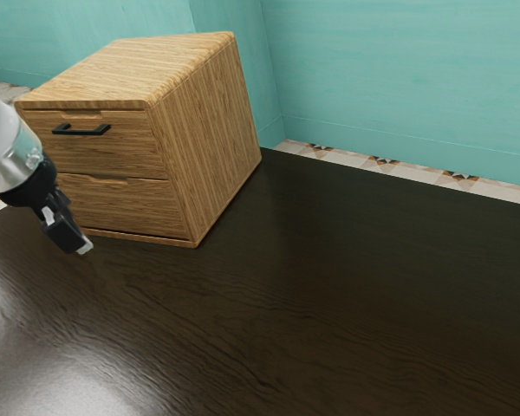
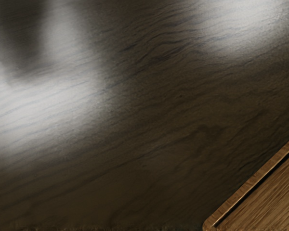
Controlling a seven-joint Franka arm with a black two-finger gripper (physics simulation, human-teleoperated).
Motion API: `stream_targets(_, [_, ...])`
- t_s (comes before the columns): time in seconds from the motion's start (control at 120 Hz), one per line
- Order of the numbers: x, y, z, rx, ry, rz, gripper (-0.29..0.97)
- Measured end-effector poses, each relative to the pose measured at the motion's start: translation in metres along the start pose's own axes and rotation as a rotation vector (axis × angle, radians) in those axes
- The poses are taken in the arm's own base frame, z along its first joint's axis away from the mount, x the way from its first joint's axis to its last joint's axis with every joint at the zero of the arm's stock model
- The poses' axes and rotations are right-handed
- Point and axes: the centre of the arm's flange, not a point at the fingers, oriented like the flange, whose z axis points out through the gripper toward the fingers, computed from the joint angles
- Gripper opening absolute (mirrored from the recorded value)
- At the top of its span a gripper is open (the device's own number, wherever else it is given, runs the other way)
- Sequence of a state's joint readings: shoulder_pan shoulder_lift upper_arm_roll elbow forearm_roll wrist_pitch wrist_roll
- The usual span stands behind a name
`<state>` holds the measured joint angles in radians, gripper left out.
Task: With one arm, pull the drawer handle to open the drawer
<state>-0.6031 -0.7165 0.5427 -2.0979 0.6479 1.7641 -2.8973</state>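
A boxy, grained wooden cabinet [image 1: 169, 121] with a slim black drawer handle [image 1: 81, 129] is seen just beyond the gripper [image 1: 76, 243]. Whether the gripper is clenched or released cannot be told.

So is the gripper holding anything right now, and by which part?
Nothing: the gripper sits low in front of the cabinet, apart from the black drawer handle.
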Motion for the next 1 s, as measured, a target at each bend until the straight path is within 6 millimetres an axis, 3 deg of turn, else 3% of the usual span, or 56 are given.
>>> stream_targets(0.142, [-0.004,-0.022,0.005,0.099,-0.016,0.004,0.68])
stream_targets(0.717, [-0.011,-0.04,0.007,0.162,0.012,0.027,0.68])
stream_targets(1.0, [0.016,-0.034,-0.012,0.161,0.1,-0.018,0.68])
